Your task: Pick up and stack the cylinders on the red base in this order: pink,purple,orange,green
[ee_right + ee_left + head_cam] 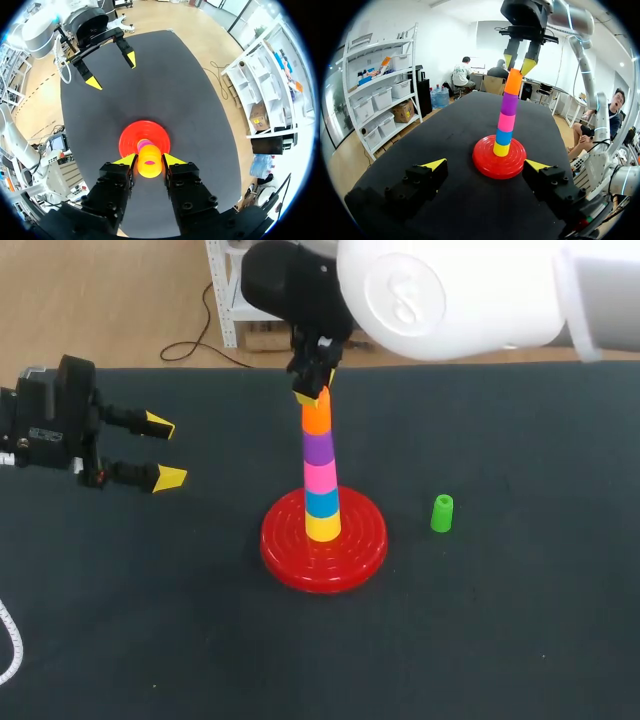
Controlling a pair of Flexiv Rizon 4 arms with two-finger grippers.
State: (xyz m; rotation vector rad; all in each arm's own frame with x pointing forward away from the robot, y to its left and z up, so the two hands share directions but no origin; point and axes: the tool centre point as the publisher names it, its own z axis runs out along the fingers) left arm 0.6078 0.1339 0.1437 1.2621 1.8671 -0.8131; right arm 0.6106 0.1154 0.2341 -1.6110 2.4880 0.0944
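Left arm (45,425) sits low at my left, and the left tool (166,451) is spread wide, fingers level and pointing toward the middle. Right arm (450,290) reaches in from the far right. The right tool (313,375) points straight down, fingers pinching the orange cylinder (316,420) from both sides.

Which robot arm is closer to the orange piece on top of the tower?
Right. The right gripper sits at the top of the orange piece; the left gripper is far off to its side, jaws open.
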